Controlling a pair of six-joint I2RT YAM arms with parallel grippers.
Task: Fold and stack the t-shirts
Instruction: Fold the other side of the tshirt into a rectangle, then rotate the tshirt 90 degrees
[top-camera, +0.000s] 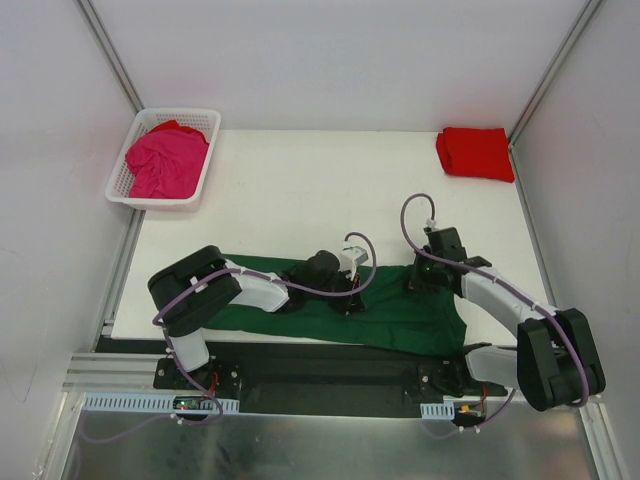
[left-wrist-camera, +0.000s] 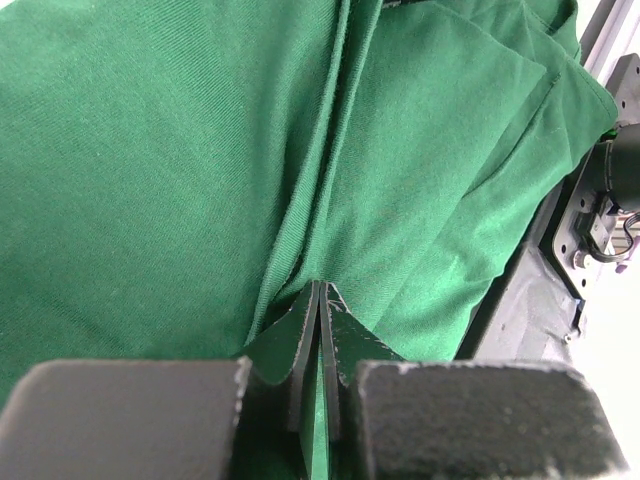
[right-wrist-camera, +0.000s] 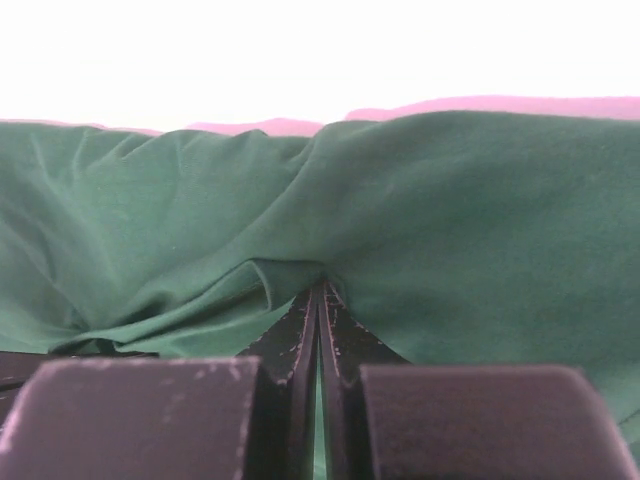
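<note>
Closest to the lens in both wrist views, black fingers are pressing together on a pinch of cloth. The left gripper (left-wrist-camera: 320, 292) is clamping a raised ridge of the dark green t-shirt (left-wrist-camera: 150, 150). The right gripper (right-wrist-camera: 320, 292) is clamping another bunched fold of the dark green t-shirt (right-wrist-camera: 480, 220). A sliver of green is showing between the closed fingers in each view.

From above, the dark green t-shirt (top-camera: 400, 318) is lying stretched in a long band along the near edge of the white table (top-camera: 300, 190). The left gripper (top-camera: 347, 298) is sitting at the shirt's middle. The right gripper (top-camera: 414, 283) is sitting at its far edge, toward the right end.

Well beyond the green shirt, off to its far right, the red t-shirt (top-camera: 475, 153) is lying folded at the table's corner. Well beyond it on the far left, the pink t-shirt (top-camera: 165, 160) is sitting crumpled inside a white lattice basket (top-camera: 203, 117).
</note>
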